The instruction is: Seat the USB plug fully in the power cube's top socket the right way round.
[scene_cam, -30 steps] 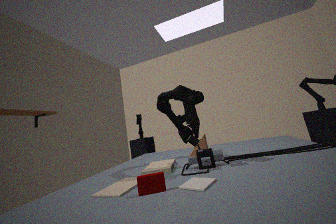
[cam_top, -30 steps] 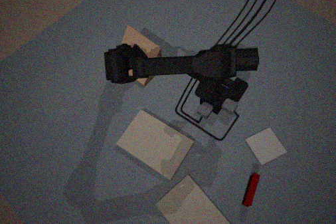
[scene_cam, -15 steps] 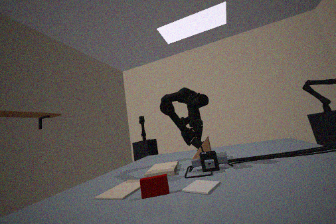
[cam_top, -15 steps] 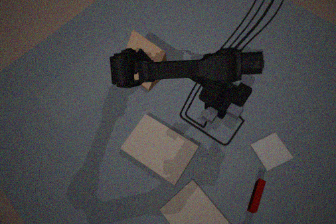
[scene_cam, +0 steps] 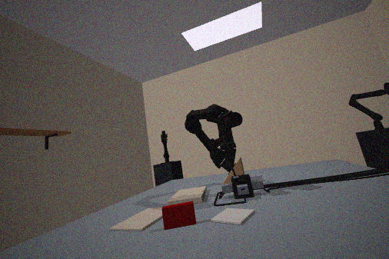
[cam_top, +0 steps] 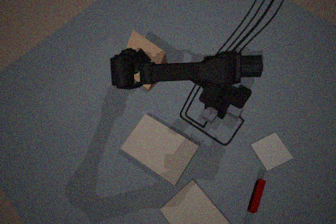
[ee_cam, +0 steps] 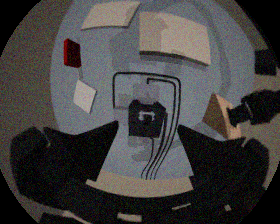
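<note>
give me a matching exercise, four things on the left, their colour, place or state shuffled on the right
1. claw
2. upright block
3. small square tile
4. power cube

A. red
B. white, lying flat
C. open, nothing held
D. black, seen between the fingers in the wrist view

Pairs: 1-C, 2-A, 3-B, 4-D

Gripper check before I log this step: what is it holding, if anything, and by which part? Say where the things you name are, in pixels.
The gripper [cam_top: 222,106] [scene_cam: 231,172] [ee_cam: 148,125] holds nothing; its fingers stand open.
</note>
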You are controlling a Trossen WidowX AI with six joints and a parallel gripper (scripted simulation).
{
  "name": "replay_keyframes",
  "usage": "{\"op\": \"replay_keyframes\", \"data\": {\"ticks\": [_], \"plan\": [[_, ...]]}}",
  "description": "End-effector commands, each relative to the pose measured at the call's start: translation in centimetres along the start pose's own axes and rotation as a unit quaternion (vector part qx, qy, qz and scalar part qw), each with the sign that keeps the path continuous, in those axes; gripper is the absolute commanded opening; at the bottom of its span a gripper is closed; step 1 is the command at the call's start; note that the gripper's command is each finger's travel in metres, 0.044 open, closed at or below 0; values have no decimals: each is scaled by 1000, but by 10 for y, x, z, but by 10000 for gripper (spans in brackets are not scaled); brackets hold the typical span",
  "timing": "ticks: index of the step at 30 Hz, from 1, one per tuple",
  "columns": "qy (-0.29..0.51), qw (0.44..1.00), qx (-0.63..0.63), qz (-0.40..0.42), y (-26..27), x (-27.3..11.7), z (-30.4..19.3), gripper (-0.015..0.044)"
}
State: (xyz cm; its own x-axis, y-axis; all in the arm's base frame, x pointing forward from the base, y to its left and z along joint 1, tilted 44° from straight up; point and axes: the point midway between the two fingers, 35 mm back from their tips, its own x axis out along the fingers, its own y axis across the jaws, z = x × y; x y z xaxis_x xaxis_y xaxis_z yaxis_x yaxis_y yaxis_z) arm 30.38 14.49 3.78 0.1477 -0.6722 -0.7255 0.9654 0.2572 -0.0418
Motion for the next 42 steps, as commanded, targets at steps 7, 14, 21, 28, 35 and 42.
{"op": "replay_keyframes", "data": {"ticks": [7, 14, 21, 28, 35, 42], "plan": [[-3, 1000, -3, -2, -1, 12, 1, 440], [-3, 1000, -3, -2, -1, 17, 1, 440], [-1, 1000, 0, -2, 0, 15, 0, 309], [-1, 1000, 0, -2, 0, 15, 0, 125], [-1, 1000, 0, -2, 0, 15, 0, 0], [-1, 1000, 0, -2, 0, 15, 0, 0]]}}
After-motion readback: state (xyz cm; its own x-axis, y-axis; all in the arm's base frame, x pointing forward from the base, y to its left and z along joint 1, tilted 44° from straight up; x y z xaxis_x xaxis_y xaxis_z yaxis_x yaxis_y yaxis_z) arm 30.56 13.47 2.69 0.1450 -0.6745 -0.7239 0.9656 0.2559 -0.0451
